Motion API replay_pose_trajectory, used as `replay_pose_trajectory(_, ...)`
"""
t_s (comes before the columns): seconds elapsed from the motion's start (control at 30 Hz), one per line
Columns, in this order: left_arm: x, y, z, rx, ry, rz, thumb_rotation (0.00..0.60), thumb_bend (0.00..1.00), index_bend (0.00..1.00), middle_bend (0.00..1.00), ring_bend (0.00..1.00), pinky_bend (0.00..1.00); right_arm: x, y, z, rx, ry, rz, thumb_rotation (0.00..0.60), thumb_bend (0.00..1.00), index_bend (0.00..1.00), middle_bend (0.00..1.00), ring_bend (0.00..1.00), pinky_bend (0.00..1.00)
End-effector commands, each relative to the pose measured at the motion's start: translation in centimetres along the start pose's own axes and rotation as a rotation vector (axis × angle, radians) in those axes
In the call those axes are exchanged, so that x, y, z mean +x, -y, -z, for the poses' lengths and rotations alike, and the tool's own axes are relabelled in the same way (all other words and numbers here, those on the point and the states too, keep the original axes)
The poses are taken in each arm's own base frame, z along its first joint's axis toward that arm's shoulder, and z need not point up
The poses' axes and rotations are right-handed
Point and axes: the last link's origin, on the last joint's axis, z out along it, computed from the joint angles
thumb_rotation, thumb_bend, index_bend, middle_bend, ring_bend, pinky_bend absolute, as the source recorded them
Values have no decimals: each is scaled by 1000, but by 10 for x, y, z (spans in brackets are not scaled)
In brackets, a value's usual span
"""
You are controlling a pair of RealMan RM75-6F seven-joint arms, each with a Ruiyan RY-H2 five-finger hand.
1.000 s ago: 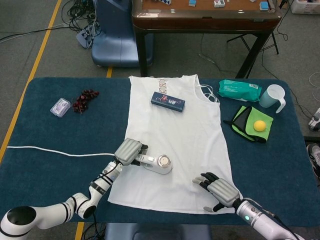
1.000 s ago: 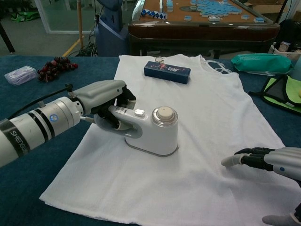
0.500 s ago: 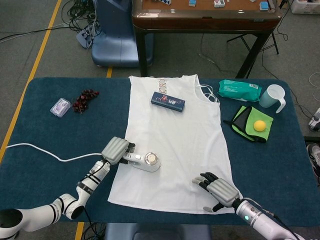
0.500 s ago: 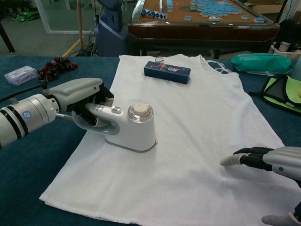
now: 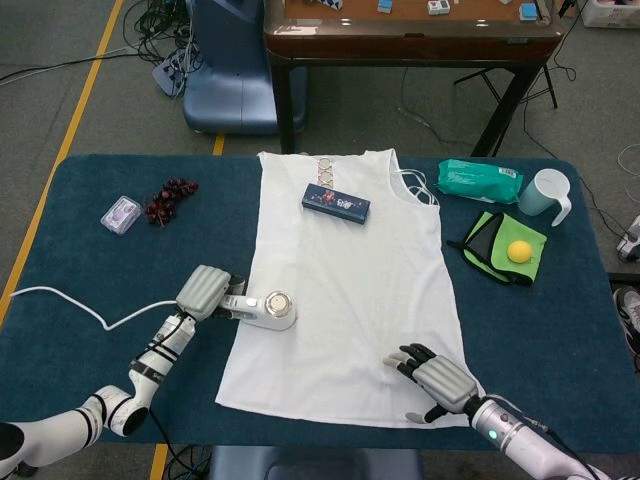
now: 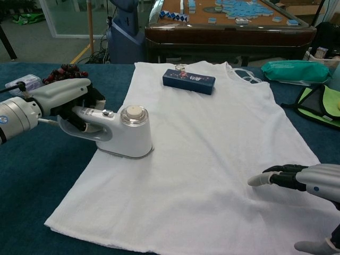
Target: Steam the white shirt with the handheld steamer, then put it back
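- Right hand [image 5: 440,383] rests at the near right of the white shirt [image 5: 350,290], palm down, fingers spread apart and grasping nothing; in the chest view the same hand [image 6: 303,179] shows its fingertips just above the cloth.
- Left hand [image 5: 205,292] grips the handle of the handheld steamer [image 5: 268,310], fingers wrapped around it; the chest view shows the hand [image 6: 66,101] closed on the handle.
- Steamer's base sits on the shirt's left edge, partly over the blue table [image 5: 90,280], seen in the chest view as a white body [image 6: 127,133] with a round cap on top.
- White cord [image 5: 70,300] trails left from the left hand across the table.
- Shirt lies flat, neckline toward the far edge, with a dark blue box [image 5: 336,203] on it near the collar.
- Further left lie a bunch of dark grapes [image 5: 170,199] and a small clear pack [image 5: 121,215] just beside it.
- Further right sit a green cloth [image 5: 505,247] with a yellow ball [image 5: 518,251] on it, a teal packet [image 5: 479,181] and a pale mug [image 5: 547,195].
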Motion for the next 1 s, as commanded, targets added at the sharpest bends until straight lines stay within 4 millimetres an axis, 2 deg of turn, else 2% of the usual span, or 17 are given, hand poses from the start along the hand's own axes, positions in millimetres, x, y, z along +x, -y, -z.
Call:
replay_pose_trajectory(0.03, 4, 8, 4, 18, -5, 0, 600, 206, 679, 769, 621, 666, 1, 0, 0, 1, -2, 1, 492, 246, 83, 118, 13, 4)
replay_pose_trajectory(0.3, 31, 42, 22, 112, -87, 55, 600, 206, 679, 769, 621, 666, 7, 2, 5, 7, -32, -2, 492, 246, 83, 118, 13, 4)
replay_pose_trajectory(0.47, 43, 67, 35, 183, -129, 77, 600, 206, 679, 769, 621, 666, 22, 3, 10, 12, -100, -10, 493, 234, 83, 118, 12, 4)
replay_pose_trajectory(0.63, 48, 89, 46, 249, -154, 77, 600, 206, 678, 768, 621, 666, 38, 1, 15, 5, -176, -7, 487, 168, 83, 118, 12, 4)
replay_pose_trajectory(0.77, 50, 109, 55, 308, -181, 74, 600, 206, 678, 768, 620, 666, 49, -1, 21, -9, -220, -2, 481, 157, 83, 118, 13, 4)
replay_pose_trajectory(1.0, 39, 128, 63, 376, -163, 87, 600, 206, 665, 755, 607, 666, 65, -7, 27, -36, -282, -1, 460, 121, 83, 118, 13, 4)
